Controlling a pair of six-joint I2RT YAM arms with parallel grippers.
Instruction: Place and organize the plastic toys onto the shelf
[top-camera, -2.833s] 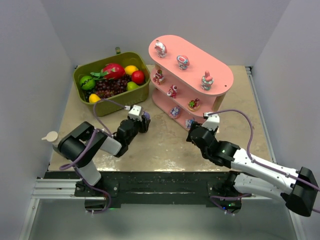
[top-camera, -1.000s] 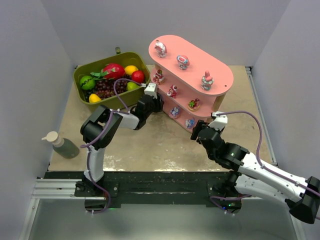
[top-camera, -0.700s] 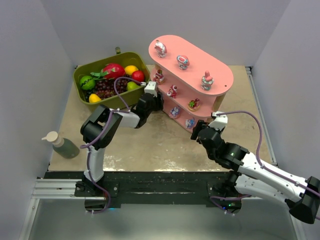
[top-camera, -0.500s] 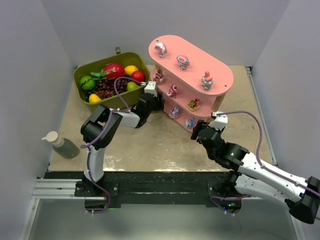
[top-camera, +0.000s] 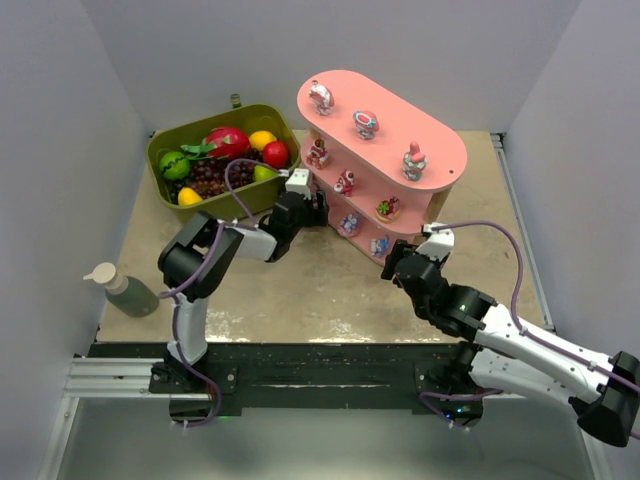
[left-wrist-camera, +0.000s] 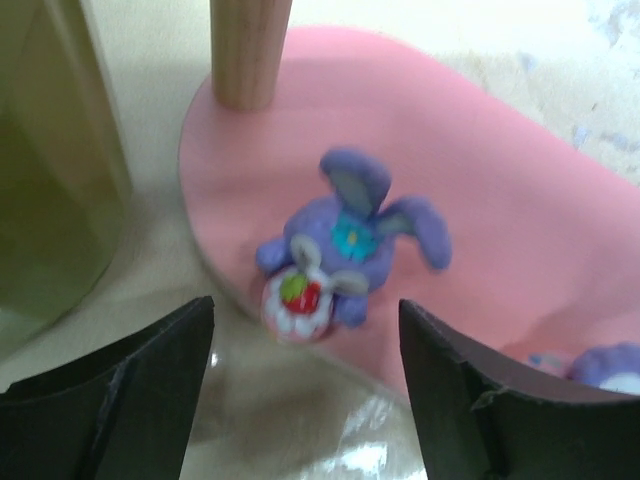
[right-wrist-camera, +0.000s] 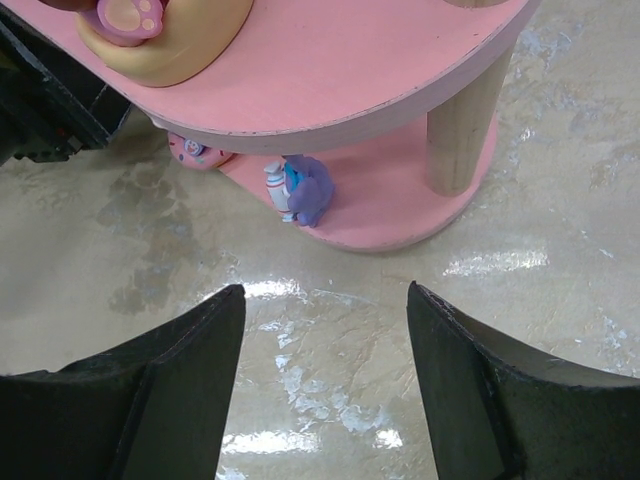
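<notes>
Beige tabletop (top-camera: 330, 290), pink shelf (top-camera: 440, 150) on it. Left gripper (top-camera: 314, 206) wide apart, empty, facing purple bunny toy (left-wrist-camera: 345, 245) on the shelf's bottom board, not touching. Right gripper (right-wrist-camera: 325, 300) wide, empty, near the shelf.

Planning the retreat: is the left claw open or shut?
Open: the left claw has its fingers wide apart; the bunny sits free on the shelf.

The pink shelf (top-camera: 343, 95) stands upright, three long oval boards on pale wooden posts (left-wrist-camera: 248, 50). Three glossy little figurines (top-camera: 365, 123) sit spaced along its top board, three more on the middle one. A purple bunny (left-wrist-camera: 345, 250) hugging a red-and-white piece sits at the bottom board's rounded end, close to the edge.
</notes>
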